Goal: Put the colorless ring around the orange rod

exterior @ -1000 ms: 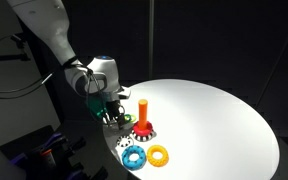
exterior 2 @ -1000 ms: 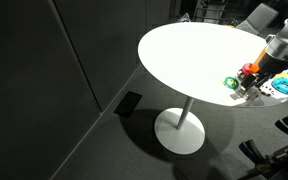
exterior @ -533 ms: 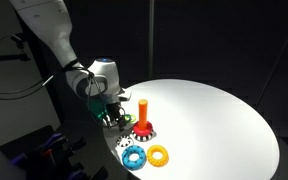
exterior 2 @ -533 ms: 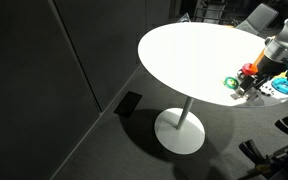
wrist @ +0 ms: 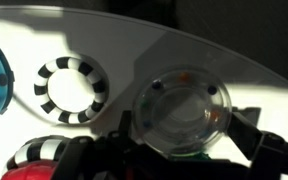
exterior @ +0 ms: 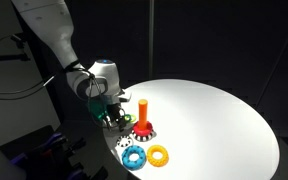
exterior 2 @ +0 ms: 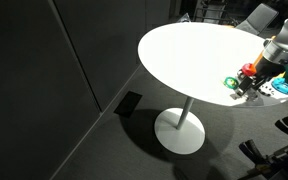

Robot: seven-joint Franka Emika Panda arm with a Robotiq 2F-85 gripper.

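I am straddling the clear ring (wrist: 181, 110) just beside the orange rod (exterior: 143, 112) with my claw (exterior: 111, 113), readying a lift; whether it is pinching yet, I cannot tell.

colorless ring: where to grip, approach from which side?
Grip the outer rim of the colorless ring, pinched across its width, coming straight down. It looks to lie flat on the white table, so only the rim edges offer opposing faces. Stay clear of the black-and-white striped ring beside it.
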